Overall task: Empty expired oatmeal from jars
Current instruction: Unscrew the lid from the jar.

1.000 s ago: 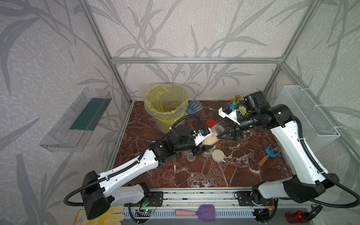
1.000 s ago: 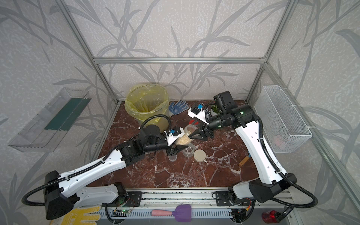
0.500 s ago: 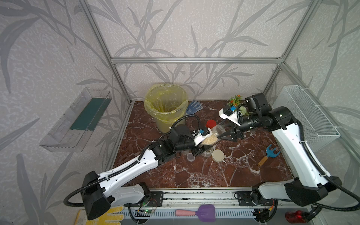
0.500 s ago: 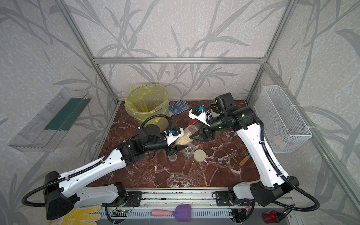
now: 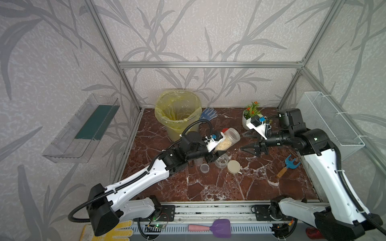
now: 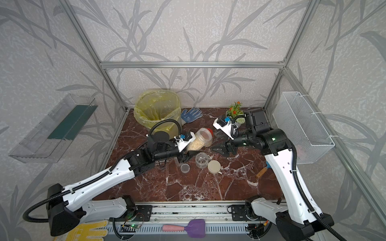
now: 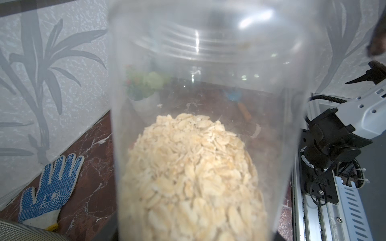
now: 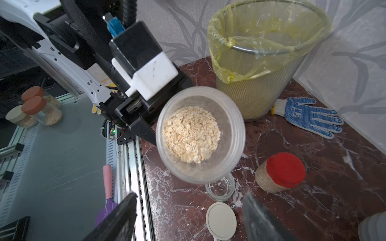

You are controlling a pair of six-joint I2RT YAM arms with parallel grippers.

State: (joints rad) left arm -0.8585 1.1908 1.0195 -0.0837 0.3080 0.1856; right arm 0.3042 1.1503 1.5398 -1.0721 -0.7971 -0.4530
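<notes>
Top views, room: pale grey wallpaper with leaf shapes, an aluminium frame, a clear shelf [image 5: 83,129] on one side wall, a white wire basket [image 5: 330,123] on the opposite one.
Surface: red-brown marble table [image 5: 208,187] with white veins.
Back of table: yellow-lined bucket [image 5: 178,112], with a blue-dotted glove [image 5: 208,113] just beside it.
Left arm: left claw [image 5: 216,153] clamped on the base of an open jar [image 5: 227,138], which is held above the table and tilted with its mouth toward the other arm.
Right arm: right claw [image 5: 241,141] has its jaws apart, grips nothing, and faces that mouth.
Contents: oatmeal [image 8: 191,133] lies in the lower part of the held jar.
Neighbour: red-capped jar [image 8: 279,173] on the table just beyond it (flakes inside too).
Under the held jar: empty squat jar [image 5: 221,162], with a beige lid [image 5: 234,167] just beside it and a small clear lid [image 5: 204,168] near.
Change: the right claw has drawn back from the jar's mouth and spread wider. The left claw, its jar and the things on the table sit where they were.
</notes>
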